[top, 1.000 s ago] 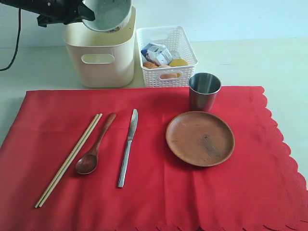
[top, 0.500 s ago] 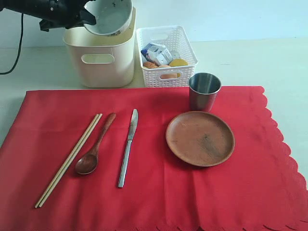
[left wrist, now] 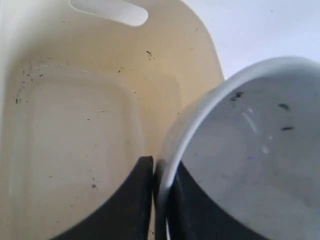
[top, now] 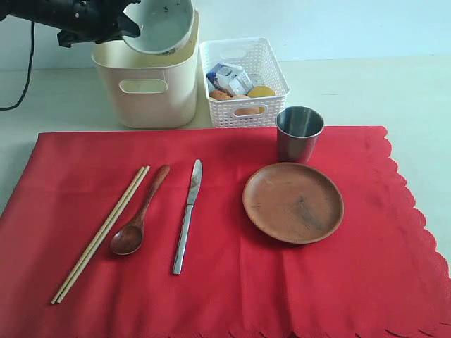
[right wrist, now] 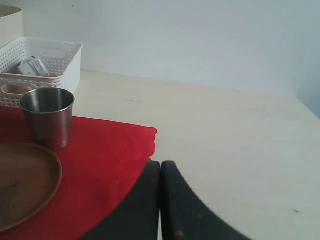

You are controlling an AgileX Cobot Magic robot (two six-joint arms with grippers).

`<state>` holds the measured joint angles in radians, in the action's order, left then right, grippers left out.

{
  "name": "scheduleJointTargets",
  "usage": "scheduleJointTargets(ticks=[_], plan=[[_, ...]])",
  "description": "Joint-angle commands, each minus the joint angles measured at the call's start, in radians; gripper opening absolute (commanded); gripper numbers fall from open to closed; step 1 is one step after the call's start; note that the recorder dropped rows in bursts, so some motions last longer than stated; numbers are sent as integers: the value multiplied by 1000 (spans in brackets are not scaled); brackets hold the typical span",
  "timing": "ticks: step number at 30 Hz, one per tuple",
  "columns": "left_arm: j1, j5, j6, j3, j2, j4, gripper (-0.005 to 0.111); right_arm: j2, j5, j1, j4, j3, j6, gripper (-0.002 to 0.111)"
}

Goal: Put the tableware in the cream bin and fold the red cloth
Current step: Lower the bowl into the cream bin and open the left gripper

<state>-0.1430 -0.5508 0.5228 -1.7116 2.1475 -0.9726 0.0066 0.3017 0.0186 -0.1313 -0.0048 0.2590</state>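
My left gripper (top: pixel 130 28) is shut on the rim of the pale bowl (top: pixel 165 24), holding it tilted over the mouth of the cream bin (top: pixel 148 88). In the left wrist view the rim of the bowl (left wrist: pixel 260 150) sits between the fingers above the bin's bare floor (left wrist: pixel 75 125). On the red cloth (top: pixel 232 296) lie the chopsticks (top: pixel 102 232), wooden spoon (top: pixel 137 215), knife (top: pixel 187 215), brown plate (top: pixel 293 203) and steel cup (top: pixel 299 134). My right gripper (right wrist: pixel 160 165) is shut and empty, off the cloth's right edge, out of the exterior view.
A white lattice basket (top: pixel 243 77) with food items stands right of the bin, just behind the cup. A black cable (top: pixel 25 63) hangs at the far left. Pale tabletop (right wrist: pixel 240 150) stretches to the right of the cloth.
The bowl has sunk slightly toward the bin's mouth with the left arm. Everything on the cloth is where it was.
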Motion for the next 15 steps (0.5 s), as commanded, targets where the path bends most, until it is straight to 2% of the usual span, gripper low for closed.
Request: scheduleJointTargets(ticks=[1,5,15], plan=[[4,7,0,-12,-6,-15,24,-7,-1,5,1,5,2,0],[4,7,0,-12,-6,-13,28,-7,-1,5,1,5,2,0],[4,7,0,-12,-6,-11,28,-7,-1,5,1,5,2,0]])
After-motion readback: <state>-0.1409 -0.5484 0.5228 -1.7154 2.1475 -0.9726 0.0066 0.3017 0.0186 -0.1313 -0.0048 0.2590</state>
